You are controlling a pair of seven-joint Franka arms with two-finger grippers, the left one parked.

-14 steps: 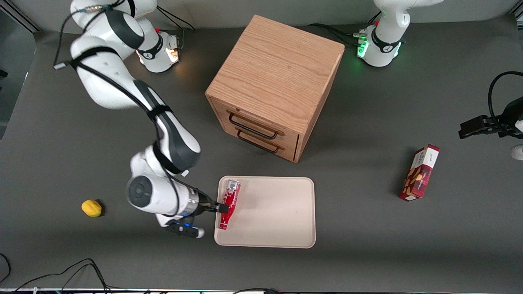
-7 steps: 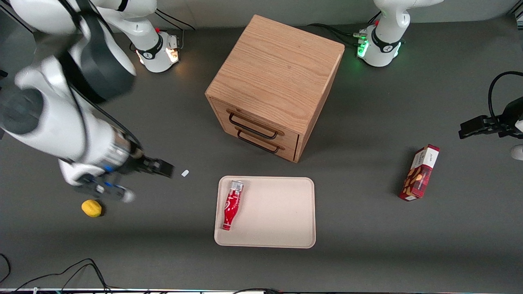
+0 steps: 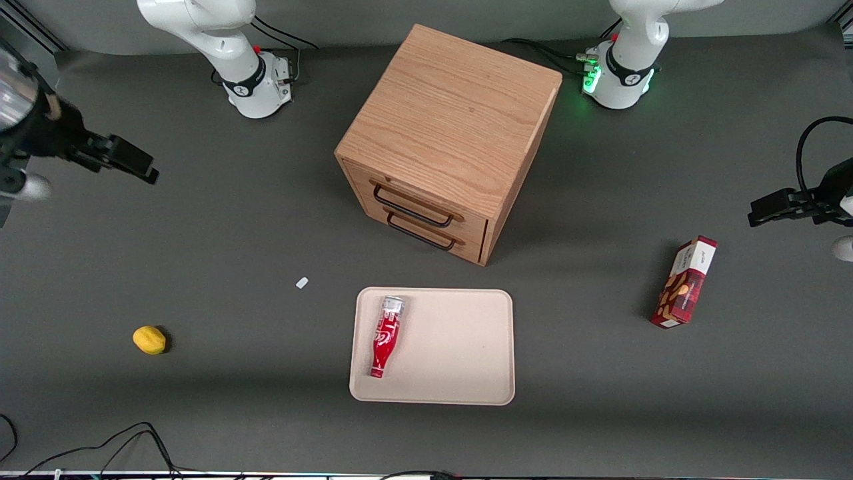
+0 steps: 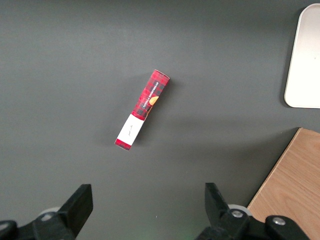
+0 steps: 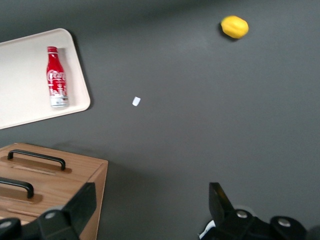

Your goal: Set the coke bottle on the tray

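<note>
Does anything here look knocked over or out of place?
The coke bottle lies on its side on the tray, not upright. A small white scrap sits loose on the table, and a yellow lemon-like fruit lies alone toward the working arm's end. The open gripper hangs far from the tray.

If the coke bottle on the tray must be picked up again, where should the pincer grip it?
Probably from above, across the wide red body of the coke bottle. It lies flat on the tray, neck toward the front camera. The pincer is open, at the working arm's end of the table.
</note>
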